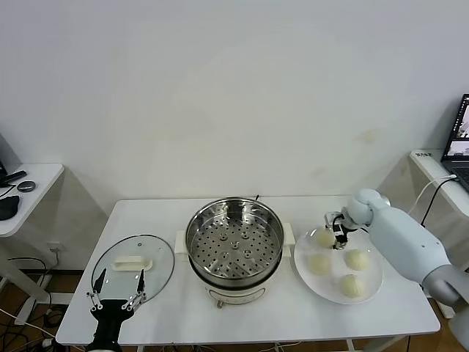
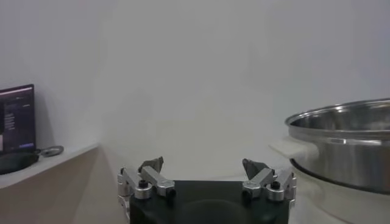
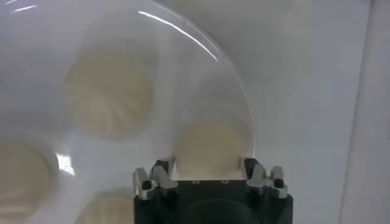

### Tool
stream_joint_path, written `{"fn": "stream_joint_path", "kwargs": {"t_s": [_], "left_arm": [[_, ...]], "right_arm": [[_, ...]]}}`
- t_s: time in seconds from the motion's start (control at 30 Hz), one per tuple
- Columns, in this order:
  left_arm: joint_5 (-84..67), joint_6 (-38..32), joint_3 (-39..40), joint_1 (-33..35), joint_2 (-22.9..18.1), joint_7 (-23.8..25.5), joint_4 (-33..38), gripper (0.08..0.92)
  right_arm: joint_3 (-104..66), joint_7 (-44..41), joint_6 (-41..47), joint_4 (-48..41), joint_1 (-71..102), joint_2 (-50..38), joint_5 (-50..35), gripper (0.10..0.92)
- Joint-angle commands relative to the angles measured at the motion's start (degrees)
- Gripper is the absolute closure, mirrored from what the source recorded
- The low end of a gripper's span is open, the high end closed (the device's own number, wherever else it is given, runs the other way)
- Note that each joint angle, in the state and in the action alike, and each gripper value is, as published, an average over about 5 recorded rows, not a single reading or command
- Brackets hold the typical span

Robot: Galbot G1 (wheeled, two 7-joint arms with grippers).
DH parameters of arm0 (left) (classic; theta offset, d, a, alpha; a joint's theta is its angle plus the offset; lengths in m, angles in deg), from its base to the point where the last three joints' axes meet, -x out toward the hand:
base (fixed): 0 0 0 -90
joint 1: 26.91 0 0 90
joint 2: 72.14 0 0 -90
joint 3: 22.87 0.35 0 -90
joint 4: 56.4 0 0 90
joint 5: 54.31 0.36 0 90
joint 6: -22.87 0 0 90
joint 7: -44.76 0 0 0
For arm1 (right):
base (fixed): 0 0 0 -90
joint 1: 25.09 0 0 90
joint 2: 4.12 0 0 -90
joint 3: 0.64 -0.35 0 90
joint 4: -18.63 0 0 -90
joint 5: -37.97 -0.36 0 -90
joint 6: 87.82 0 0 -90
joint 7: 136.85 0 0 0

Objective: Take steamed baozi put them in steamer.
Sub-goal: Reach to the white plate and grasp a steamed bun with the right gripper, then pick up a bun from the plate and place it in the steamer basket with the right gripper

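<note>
White table (image 1: 308,323), glass lid (image 1: 133,265) left, steamer (image 1: 234,242) centre, plate (image 1: 370,287) right

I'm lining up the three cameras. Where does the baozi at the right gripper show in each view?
Head view: the baozi lies at the plate's far-left edge, at the right gripper.
Left wrist view: not in it.
Right wrist view: it sits between the fingers, which flank it.
Shared landmark: the white plate.

Bright even light; right wrist view blurred, plate (image 3: 36,24) glaring.
</note>
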Motion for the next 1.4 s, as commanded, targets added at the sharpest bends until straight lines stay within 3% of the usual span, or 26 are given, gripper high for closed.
{"fn": "stream_joint_path", "kwargs": {"t_s": [0.03, 0.27, 0.5, 0.87, 1.1, 1.4], "left_arm": [[0.05, 0.03, -0.05, 0.18, 0.06, 0.00, 0.30, 0.177], [0.04, 0.02, 0.00, 0.39, 0.10, 0.11, 0.58, 0.177], [-0.23, 0.11, 0.05, -0.02, 0.61, 0.21, 0.88, 0.177], [-1.07, -0.23, -0.33, 0.27, 1.21, 0.30, 1.88, 0.177], [-1.54, -0.31, -0.98, 0.35, 1.03, 0.30, 2.96, 0.177], [-1.92, -0.06, -1.63, 0.22, 0.39, 0.34, 4.27, 0.177]], "right_arm": [[1.95, -0.36, 0.73, 0.90, -1.29, -0.48, -1.02, 0.455], [6.71, -2.05, 1.36, 9.07, -6.63, -5.49, -7.45, 0.490], [16.07, -4.15, -0.10, 17.80, -24.02, -9.92, -20.40, 0.482], [35.62, -5.53, -11.59, 20.90, -47.47, 2.18, -38.00, 0.474], [40.93, -4.83, -17.76, 20.42, -45.99, 16.21, -37.72, 0.466], [44.63, -1.98, -29.54, 15.77, -40.06, 24.09, -22.10, 0.461]]}}
